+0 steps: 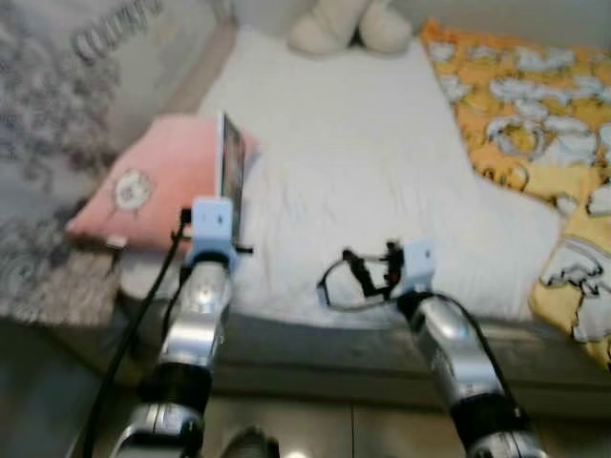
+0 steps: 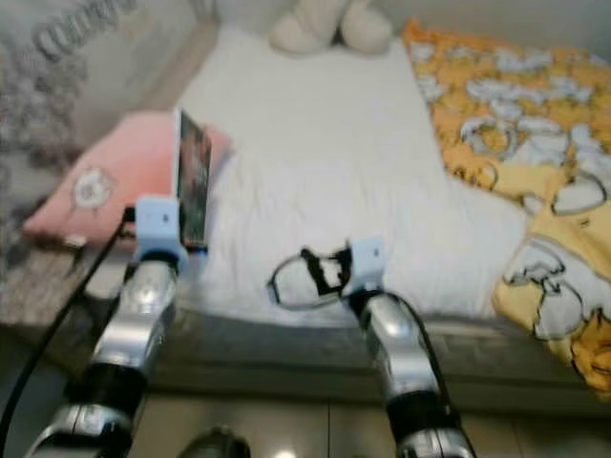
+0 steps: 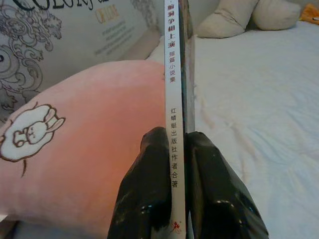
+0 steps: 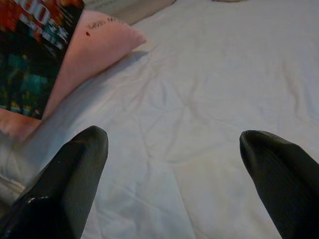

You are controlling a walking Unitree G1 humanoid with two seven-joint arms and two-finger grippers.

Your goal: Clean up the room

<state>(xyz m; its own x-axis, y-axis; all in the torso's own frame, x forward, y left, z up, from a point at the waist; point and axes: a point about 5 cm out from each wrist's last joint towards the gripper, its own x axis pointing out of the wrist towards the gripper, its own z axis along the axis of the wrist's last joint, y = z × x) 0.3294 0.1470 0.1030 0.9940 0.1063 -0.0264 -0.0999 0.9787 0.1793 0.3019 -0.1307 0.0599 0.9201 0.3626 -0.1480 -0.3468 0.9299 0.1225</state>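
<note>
My left gripper point(image 3: 174, 164) is shut on a thin book point(image 1: 230, 172), held upright on edge above the near left corner of the bed. The book's white spine point(image 3: 173, 89) carries printed characters and its dark colourful cover point(image 4: 30, 55) faces right. Just behind and left of it lies a pink pillow point(image 1: 143, 186) with a small rabbit drawing point(image 3: 27, 134). My right gripper point(image 4: 174, 164) is open over the white sheet point(image 1: 363, 162) near the bed's front edge, with nothing between its fingers point(image 4: 75, 169).
An orange and yellow patterned blanket point(image 1: 535, 124) covers the bed's right side. A cream plush toy point(image 1: 344, 24) rests at the head of the bed. A grey patterned surface point(image 1: 57, 114) runs along the left. The bed frame's front edge point(image 1: 325, 358) is close below my arms.
</note>
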